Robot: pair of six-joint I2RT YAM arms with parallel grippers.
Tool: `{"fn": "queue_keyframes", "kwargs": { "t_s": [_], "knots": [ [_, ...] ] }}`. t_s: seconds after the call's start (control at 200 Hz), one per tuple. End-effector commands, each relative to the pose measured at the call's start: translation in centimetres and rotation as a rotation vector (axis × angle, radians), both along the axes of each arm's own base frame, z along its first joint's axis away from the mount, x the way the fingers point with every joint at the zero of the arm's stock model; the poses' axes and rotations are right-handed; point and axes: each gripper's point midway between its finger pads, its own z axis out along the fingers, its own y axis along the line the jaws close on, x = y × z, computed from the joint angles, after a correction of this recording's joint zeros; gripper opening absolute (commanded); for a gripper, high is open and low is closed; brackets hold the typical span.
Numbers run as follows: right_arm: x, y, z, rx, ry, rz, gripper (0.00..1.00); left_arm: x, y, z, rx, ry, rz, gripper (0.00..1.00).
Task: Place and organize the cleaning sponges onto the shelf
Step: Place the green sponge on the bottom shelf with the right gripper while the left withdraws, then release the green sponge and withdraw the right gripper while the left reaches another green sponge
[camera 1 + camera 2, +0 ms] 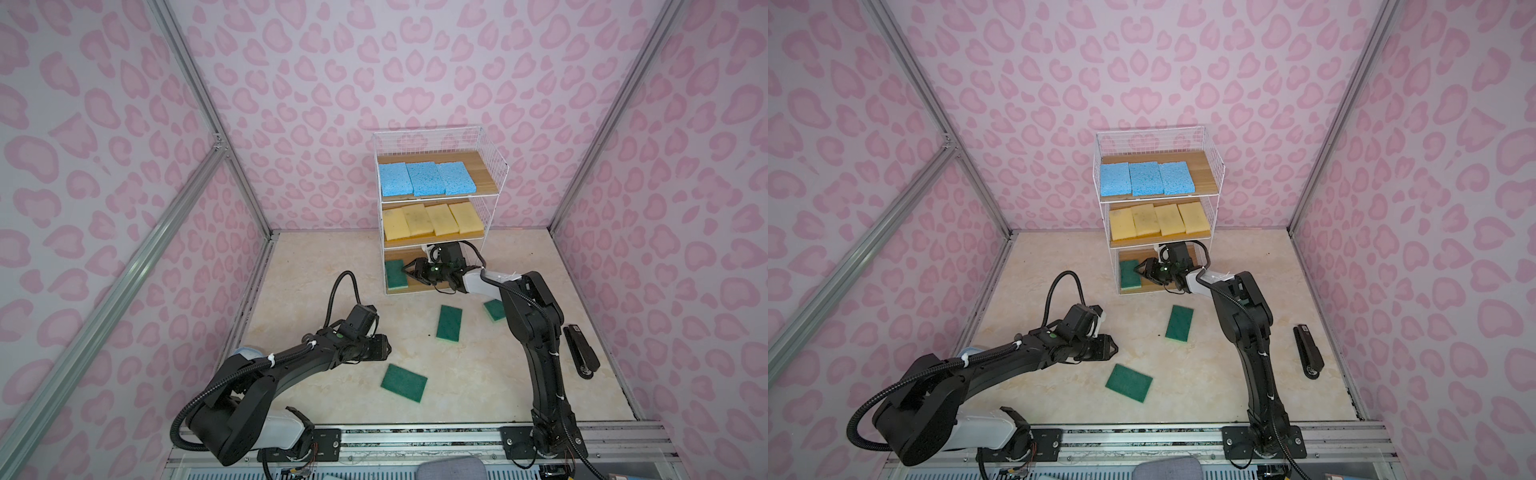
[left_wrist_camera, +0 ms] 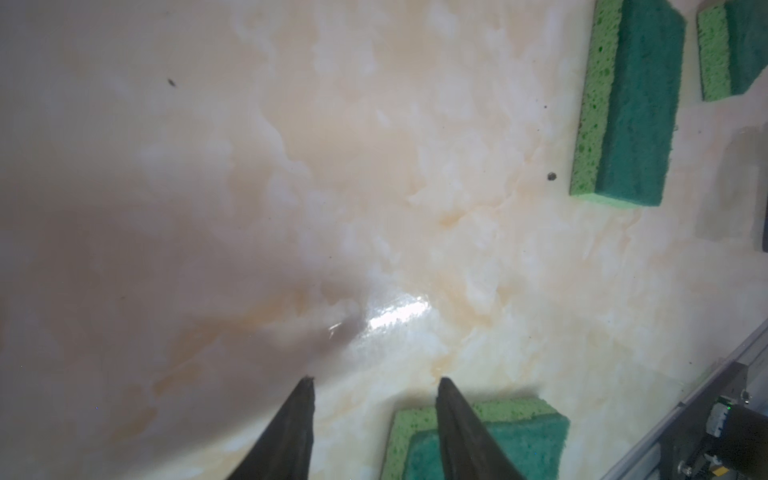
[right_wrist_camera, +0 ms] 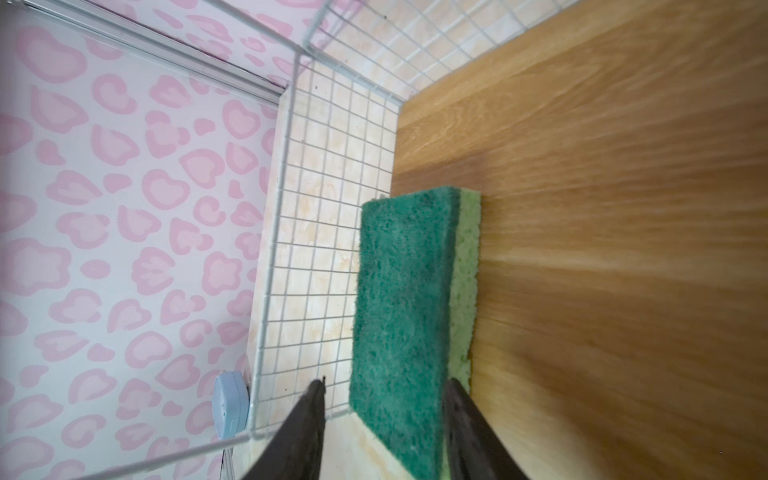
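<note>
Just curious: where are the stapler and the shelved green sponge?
stapler (image 1: 579,351): a top view, middle of its black body.
shelved green sponge (image 3: 399,311): right wrist view, its dark scouring face.

Both top views bright, evenly lit, corners dimmed and edges bowed. Left wrist view — glare patch on the tabletop (image 2: 395,318) beside a soft shadow. Right wrist view — wooden board (image 3: 623,249) streaked with blur
</note>
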Motion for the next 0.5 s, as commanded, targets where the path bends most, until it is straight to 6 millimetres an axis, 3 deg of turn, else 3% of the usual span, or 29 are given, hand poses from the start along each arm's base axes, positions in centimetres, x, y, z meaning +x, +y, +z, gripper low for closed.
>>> {"fn": "queue_keyframes", "kwargs": {
  "t_s": [0.0,0.29,0.495],
  "knots": [
    [-0.6,-0.3,0.1,0.006,-0.015,-0.006,0.48,0.2,-0.6,-0.3,-0.011,-0.011,-0.005,0.49],
    [-2.6,-0.6,0.8,0.018,-0.023,-0.010,0.49,-1.6,-1.6,-0.9,-0.010,0.008,-0.057,0.49],
    [-4.3,-0.5,1.2,0.015,-0.030,0.000,0.50,-2.7,-0.2,-0.8,0.004,-0.014,-0.028,0.50]
  ]
}}
